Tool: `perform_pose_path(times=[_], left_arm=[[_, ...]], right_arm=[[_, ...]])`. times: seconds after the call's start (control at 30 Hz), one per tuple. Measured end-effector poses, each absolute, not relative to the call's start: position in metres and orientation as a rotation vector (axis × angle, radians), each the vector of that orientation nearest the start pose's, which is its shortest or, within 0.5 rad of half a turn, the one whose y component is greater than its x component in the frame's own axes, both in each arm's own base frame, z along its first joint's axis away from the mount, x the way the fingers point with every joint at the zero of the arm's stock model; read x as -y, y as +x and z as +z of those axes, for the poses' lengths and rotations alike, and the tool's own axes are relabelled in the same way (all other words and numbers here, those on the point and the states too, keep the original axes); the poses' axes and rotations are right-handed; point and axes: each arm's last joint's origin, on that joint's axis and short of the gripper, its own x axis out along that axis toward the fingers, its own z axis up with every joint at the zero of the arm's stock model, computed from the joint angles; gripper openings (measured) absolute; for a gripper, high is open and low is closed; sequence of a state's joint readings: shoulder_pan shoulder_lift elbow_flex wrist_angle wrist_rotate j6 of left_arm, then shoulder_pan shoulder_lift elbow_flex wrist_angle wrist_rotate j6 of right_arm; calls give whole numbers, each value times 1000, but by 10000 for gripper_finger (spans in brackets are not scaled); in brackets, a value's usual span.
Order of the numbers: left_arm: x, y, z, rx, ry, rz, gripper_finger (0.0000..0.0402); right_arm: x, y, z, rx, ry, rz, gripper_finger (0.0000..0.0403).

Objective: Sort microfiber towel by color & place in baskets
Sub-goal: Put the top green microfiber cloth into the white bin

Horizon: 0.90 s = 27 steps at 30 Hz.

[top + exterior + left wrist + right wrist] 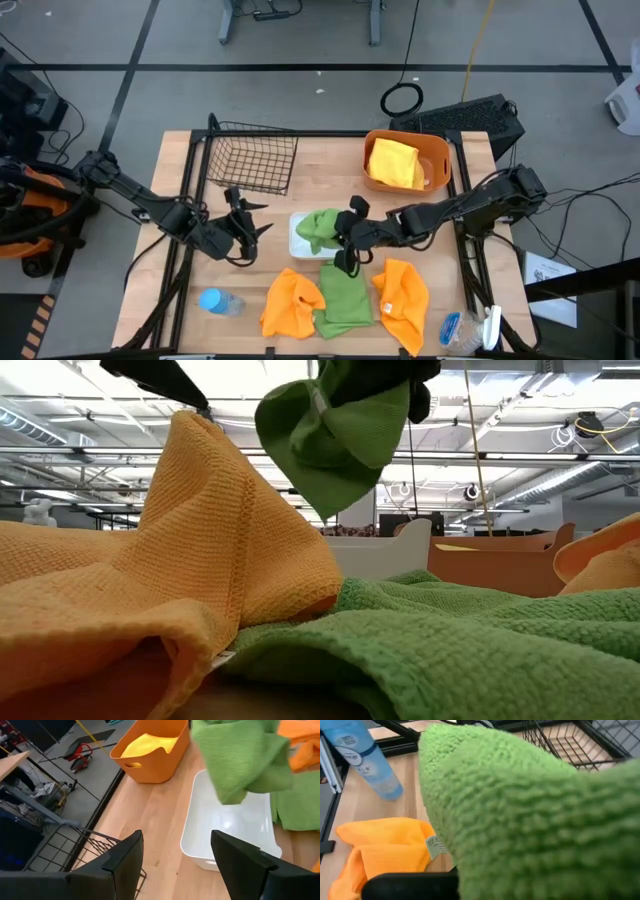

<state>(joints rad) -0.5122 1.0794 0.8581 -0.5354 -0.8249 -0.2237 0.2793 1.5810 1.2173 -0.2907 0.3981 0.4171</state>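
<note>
My right gripper (338,236) is shut on a green towel (318,228) that hangs over the white tray (298,246). In the low view this green towel (335,430) dangles well above the table. My left gripper (252,226) is open, left of the tray and in front of the black wire basket (250,156); it touches nothing. A yellow towel (394,162) lies in the orange tub (438,150). Two orange towels (292,305) (402,290) and a second green towel (346,296) lie crumpled on the table near its front edge. My right gripper holds the green towel by a bunched upper part (372,398), coming at a downward slant from the table's right. The cloth itself covers the fingers in the right wrist view, so layer and edge do not show. The towel is lifted clear and hangs slack below the hold, above the tray.
A blue-capped bottle (220,301) lies at the front left, and a spray bottle (470,330) at the front right corner. In the left wrist view the white tray (220,827) sits just beyond my open left fingers (125,865). Bare wood shows between basket, tub and tray.
</note>
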Motion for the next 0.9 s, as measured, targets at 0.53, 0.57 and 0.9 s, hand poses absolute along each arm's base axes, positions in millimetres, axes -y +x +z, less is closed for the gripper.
perform_pose_path(times=[0.53,0.57,0.9], left_arm=[[87,194,281,-551,249,352,238],[87,194,281,-551,249,352,238],[87,194,281,-550,248,353,238]], right_arm=[[-55,360,234,-791,275,-222,7],[-52,361,232,-796,275,-228,7],[-41,368,214,-860,139,-212,30]])
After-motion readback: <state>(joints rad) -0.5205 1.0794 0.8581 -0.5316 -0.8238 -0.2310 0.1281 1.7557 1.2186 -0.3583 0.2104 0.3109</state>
